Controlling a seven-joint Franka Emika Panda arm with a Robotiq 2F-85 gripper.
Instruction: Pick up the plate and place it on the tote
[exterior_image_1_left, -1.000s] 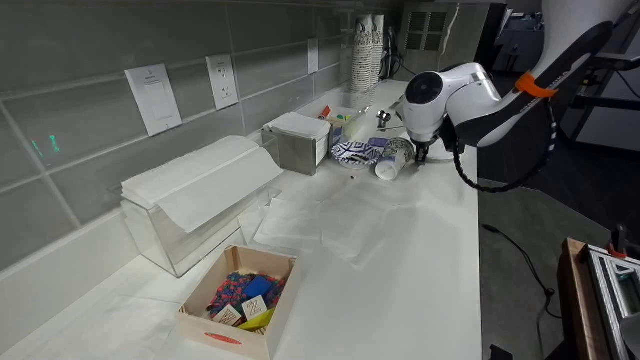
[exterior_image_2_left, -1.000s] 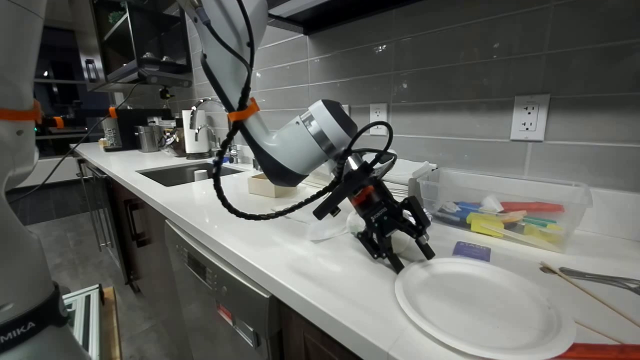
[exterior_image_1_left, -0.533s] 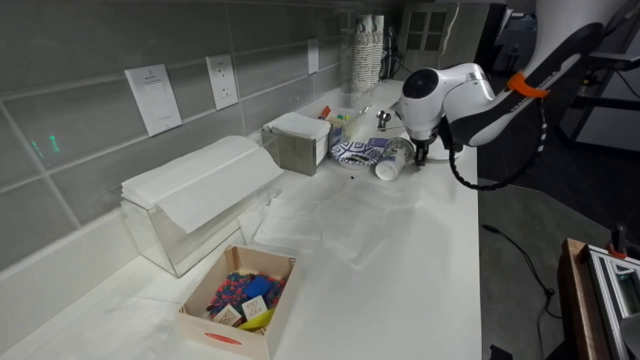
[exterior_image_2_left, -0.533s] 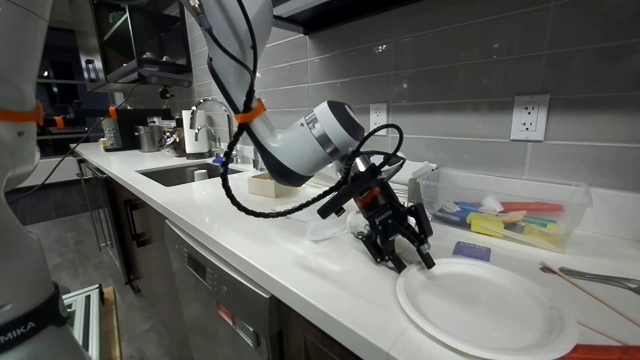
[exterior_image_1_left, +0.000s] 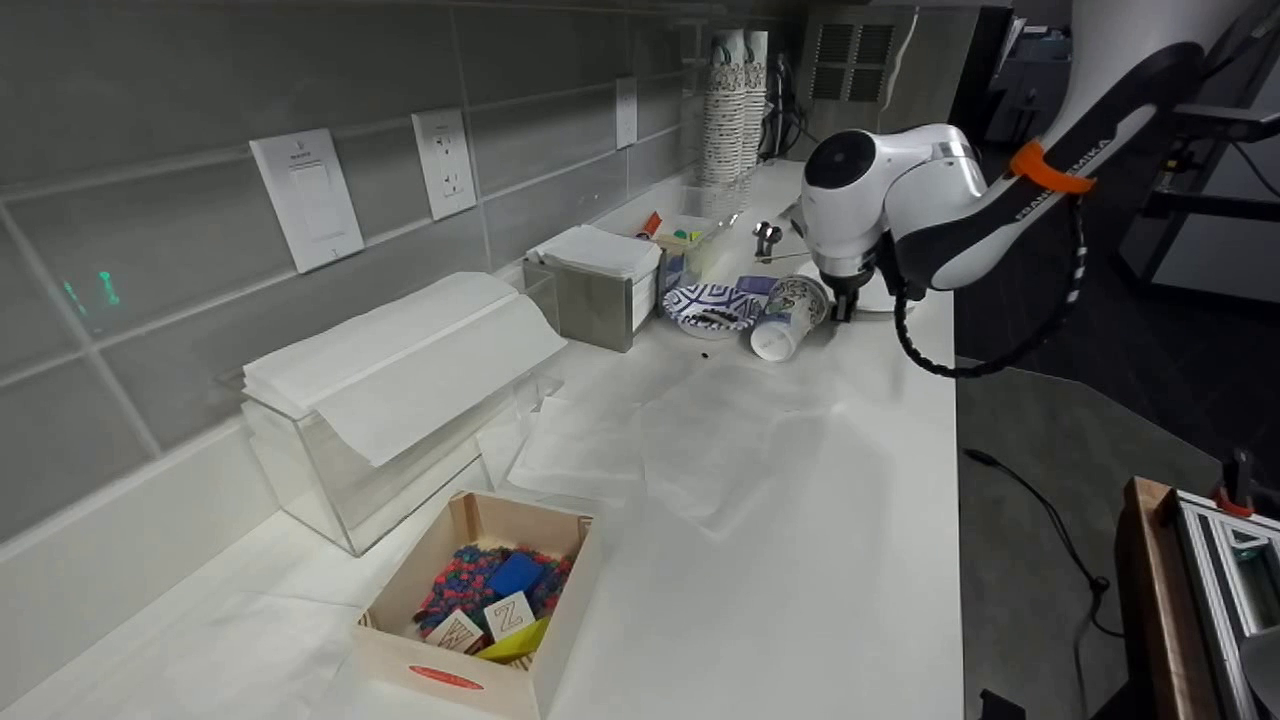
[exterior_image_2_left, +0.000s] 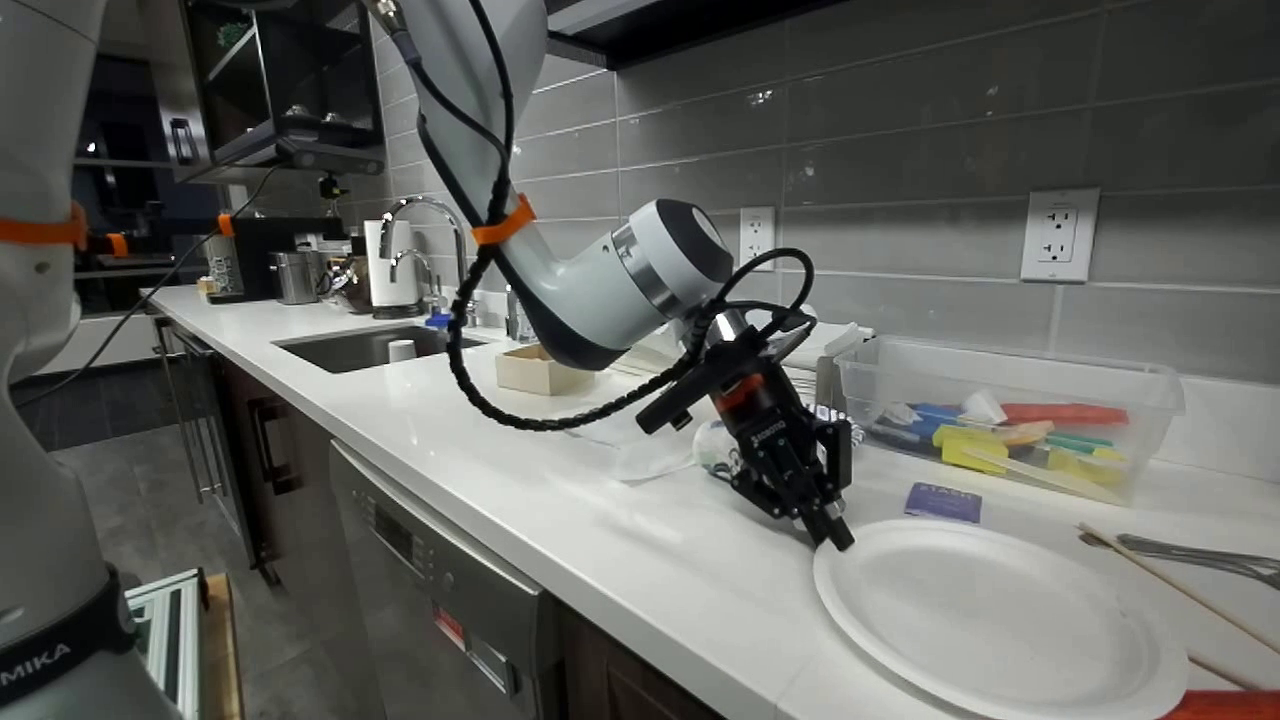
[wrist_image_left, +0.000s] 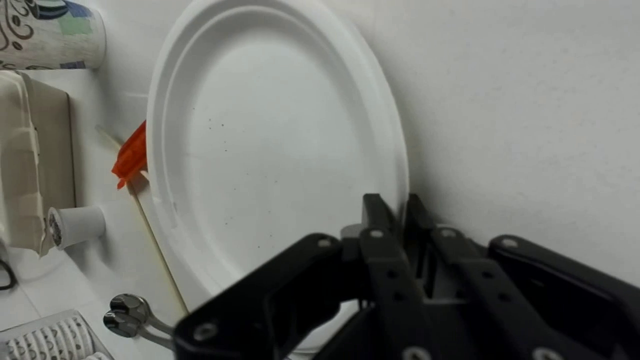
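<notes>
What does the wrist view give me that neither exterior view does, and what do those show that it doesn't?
Only the wrist view: what looks like the tote, cut off by the frame edge; a small white cup lying on its side by it; and a close-up look at the gripper straddling the rim of the plate.

Only the exterior views: the open wooden box, the clear bin and the wall outlets.

Shared: the gripper, the plate and the metal utensils.

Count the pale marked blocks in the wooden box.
2 visible in an exterior view: the Z-marked block, just below the blue piece in the picture, and a second pale block left of the Z. More may lie hidden beneath.
</notes>
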